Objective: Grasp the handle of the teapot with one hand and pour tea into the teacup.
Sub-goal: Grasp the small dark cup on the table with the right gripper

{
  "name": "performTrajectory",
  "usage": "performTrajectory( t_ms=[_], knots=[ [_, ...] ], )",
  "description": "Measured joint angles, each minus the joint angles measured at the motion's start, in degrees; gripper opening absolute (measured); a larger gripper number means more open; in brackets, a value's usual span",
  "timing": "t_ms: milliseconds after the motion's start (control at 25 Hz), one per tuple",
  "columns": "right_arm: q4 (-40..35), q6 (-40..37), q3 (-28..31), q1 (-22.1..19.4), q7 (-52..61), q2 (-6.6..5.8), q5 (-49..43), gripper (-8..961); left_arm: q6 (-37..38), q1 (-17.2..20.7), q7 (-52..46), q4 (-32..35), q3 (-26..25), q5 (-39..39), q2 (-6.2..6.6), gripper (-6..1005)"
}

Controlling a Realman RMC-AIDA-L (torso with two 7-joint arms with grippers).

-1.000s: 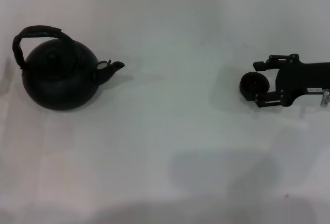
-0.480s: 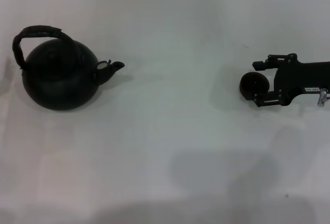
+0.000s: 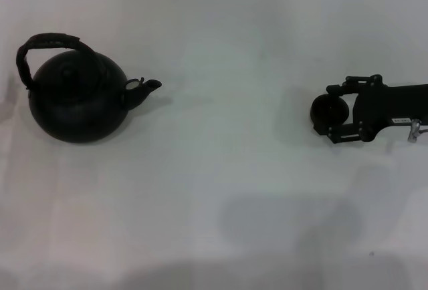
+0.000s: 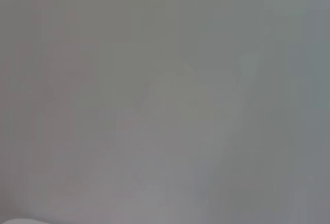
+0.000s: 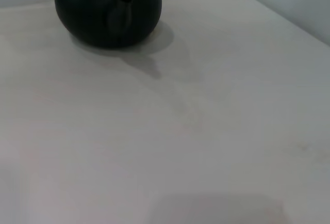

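A: What carries everything here?

B: A plain white desk (image 3: 221,170), matte, filling nearly the whole head view.

A: And what sits on it?

B: The teapot (image 3: 77,99) stands upright on the robot's left side, spout toward the middle. Well apart, on the right side, the small dark teacup (image 3: 329,110) is seen on the desk, though its base is hard to make out.

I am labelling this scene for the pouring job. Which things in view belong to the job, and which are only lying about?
Job:
teapot, on the left
handle, arched over it
teacup, between the right gripper fingers

Lying about:
nothing else on the table; left gripper not in view
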Motion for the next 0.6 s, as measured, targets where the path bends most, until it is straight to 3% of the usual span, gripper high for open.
performTrajectory(
  t_ms=[600],
  knots=[
    [2.16,-3.00,-1.41,0.67,-0.68,0.07,0.03,756,-0.01,-0.06,0.00,0.09,0.00,0.00,0.00,877]
  ],
)
